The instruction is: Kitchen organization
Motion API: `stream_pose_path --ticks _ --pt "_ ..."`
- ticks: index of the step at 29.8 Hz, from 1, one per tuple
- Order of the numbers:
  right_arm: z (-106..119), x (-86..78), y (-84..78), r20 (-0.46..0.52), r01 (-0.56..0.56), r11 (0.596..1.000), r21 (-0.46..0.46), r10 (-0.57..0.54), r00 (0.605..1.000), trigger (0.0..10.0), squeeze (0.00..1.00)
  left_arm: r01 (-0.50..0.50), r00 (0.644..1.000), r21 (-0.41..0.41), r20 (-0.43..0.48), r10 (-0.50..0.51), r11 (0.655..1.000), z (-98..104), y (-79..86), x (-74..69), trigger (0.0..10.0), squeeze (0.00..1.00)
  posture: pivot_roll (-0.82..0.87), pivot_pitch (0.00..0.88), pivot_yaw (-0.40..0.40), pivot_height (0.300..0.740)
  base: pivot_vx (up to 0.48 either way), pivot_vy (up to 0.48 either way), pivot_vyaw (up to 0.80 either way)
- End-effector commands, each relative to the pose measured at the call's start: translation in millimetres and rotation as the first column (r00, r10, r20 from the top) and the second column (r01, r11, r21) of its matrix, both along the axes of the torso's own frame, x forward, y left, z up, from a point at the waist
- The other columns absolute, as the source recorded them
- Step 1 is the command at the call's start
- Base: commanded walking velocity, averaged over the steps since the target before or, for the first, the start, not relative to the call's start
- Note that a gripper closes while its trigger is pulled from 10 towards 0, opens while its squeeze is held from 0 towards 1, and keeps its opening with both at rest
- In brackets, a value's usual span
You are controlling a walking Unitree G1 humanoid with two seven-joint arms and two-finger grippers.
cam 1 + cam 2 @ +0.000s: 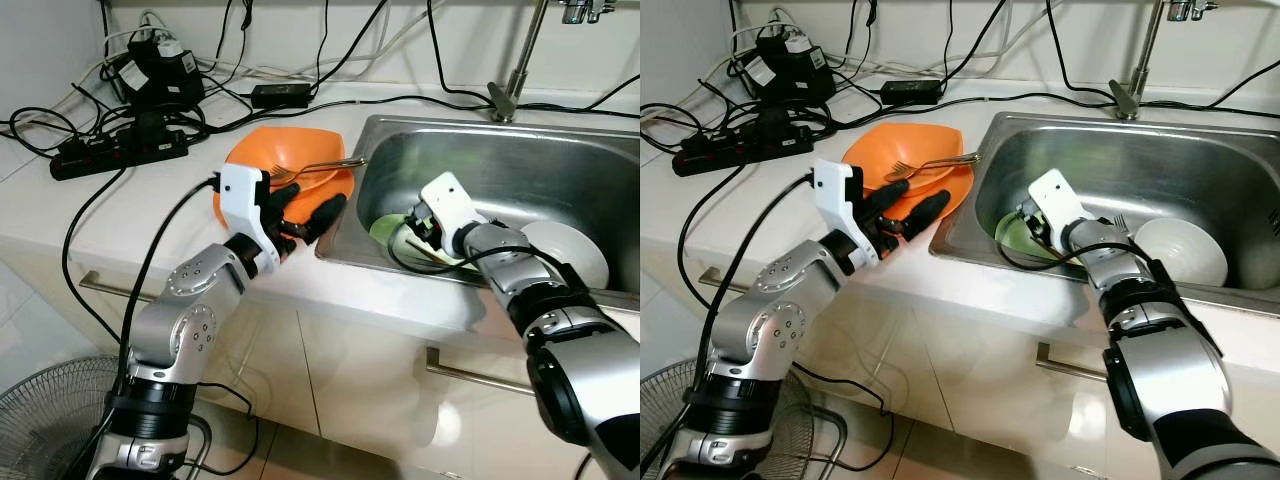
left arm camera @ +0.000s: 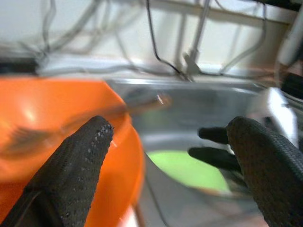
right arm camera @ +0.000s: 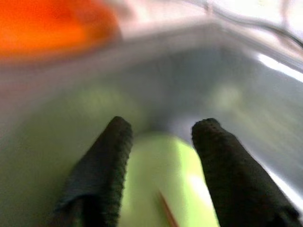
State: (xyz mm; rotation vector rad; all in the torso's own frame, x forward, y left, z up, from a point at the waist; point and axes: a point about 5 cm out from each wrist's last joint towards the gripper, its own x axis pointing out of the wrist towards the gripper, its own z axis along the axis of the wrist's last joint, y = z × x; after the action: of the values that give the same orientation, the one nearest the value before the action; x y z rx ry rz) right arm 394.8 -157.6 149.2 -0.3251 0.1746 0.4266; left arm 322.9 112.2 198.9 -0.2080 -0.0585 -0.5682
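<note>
Orange bowls [image 1: 290, 165]: I see them stacked on the white counter [image 1: 120, 215], just beside the sink's left rim, near rim under my left gripper.
Fork [image 1: 315, 167]: metal, lying across the top bowl with its handle reaching out over the sink edge.
Green plate [image 1: 385, 230]: in the steel sink [image 1: 520, 170] at its left end, with something thin like chopsticks on it; I can't tell exactly what.
White bowl [image 1: 570, 250]: also in the sink, right of the green plate, behind my right forearm.
Left gripper [image 1: 305, 215]: at the near rim of the orange stack; fingers spread wide and empty, one finger [image 2: 75, 165] over the orange rim, the other over the stack's right edge.
Right gripper [image 3: 161, 137]: down in the sink over the green plate; fingers parted, nothing between them. I cannot tell whether the tips touch the plate.
Step, as I judge it: gathering the dishes, with neither grasp made yet.
Risk, fork: if I lift or tilt the orange stack, the loose fork could slide off into the sink.
Risk, bowls: a nudge from the left fingers could push the stack over the sink rim.
Risk, cables: the power strip [image 1: 120, 155] and cords [image 1: 60, 130] sit close behind on the counter, so splashes or a wide swing worry me.
</note>
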Motion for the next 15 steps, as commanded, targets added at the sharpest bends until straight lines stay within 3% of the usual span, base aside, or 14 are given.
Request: stream_pose_path --ticks 1,7,15 --pt "31.7 7.5 20.2 0.111 -0.061 0.984 0.170 0.042 0.993 10.0 1.00 -0.063 0.997 0.027 0.036 0.062 0.998 4.5 9.6 6.9 10.0 0.00 -0.04 0.000 0.107 0.740 0.000 0.000 0.00" --pt "36.5 0.9 40.1 0.119 -0.100 0.921 0.377 0.060 0.991 10.0 1.00 -0.066 0.997 0.078 0.046 0.063 0.995 1.6 7.4 14.0 10.0 0.00 -0.06 0.000 0.128 0.740 0.000 0.000 0.00" --pt "35.6 -18.8 56.3 0.104 -0.119 0.848 0.517 0.076 0.992 10.0 1.00 -0.067 0.995 0.123 0.085 0.056 0.990 3.3 3.0 28.9 10.0 0.00 -0.09 0.000 0.152 0.740 0.000 0.000 0.00"
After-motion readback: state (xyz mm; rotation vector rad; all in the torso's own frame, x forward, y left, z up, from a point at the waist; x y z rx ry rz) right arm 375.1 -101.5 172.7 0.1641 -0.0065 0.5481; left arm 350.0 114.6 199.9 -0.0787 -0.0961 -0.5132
